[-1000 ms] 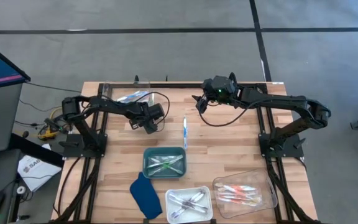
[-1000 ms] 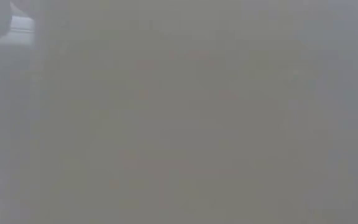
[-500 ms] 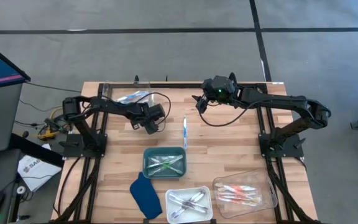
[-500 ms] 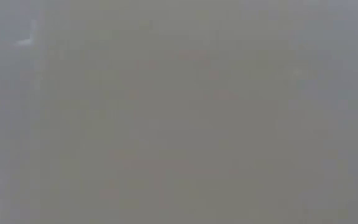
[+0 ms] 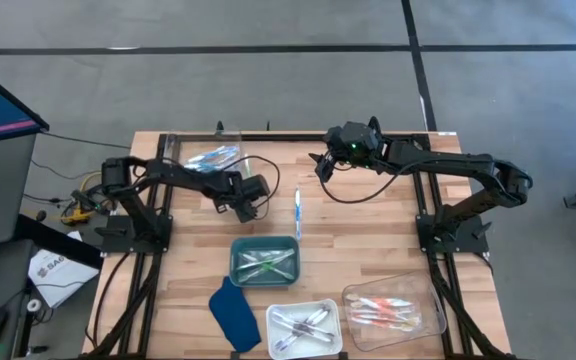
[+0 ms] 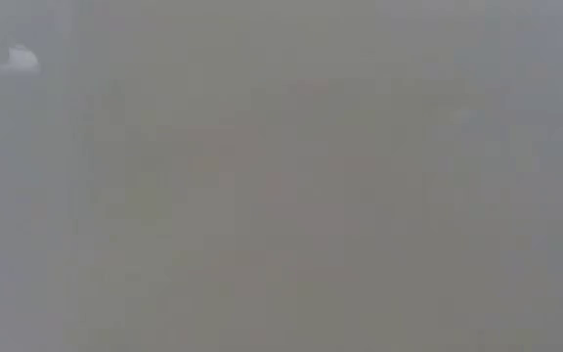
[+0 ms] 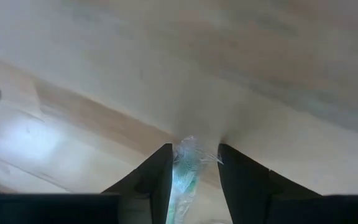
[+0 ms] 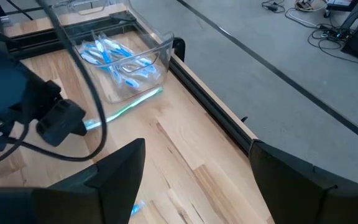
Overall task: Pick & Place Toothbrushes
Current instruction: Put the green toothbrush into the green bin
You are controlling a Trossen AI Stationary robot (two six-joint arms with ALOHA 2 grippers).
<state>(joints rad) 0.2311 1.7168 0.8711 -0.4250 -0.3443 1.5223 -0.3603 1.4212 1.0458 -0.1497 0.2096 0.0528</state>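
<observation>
Green toothbrush (image 7: 184, 171): lying wrapped on the wooden table (image 5: 368, 240), sitting inside the left claw (image 7: 194, 152), its far end pointing toward the clear bin.
Left claw: standing narrow around that brush; whether it is actually gripping it, I cannot tell.
Step in hand: judging by this, the claw is taking up a single green brush for sorting.
Next move: likely calling for a firm pinch, a clean lift, then a carry to the teal tray without the slippery wrapper sliding out.
Clear bin (image 8: 126, 59): sitting just beyond the left claw at the table's far edge, holding blue toothbrushes (image 8: 114, 56).
Lone blue toothbrush (image 5: 298, 210): lying on the bare wood just beside the left claw, between it and the right claw.
Teal tray (image 5: 236, 262): waiting near the left claw on its near side, holding green brushes.
White tray (image 5: 271, 315): lying farther out past the teal one, holding purple-grey brushes.
Clear tray (image 5: 428, 325): lying well apart, holding pink-orange brushes.
Right claw (image 5: 320, 165): hovering spread wide and empty, well apart across the table.
</observation>
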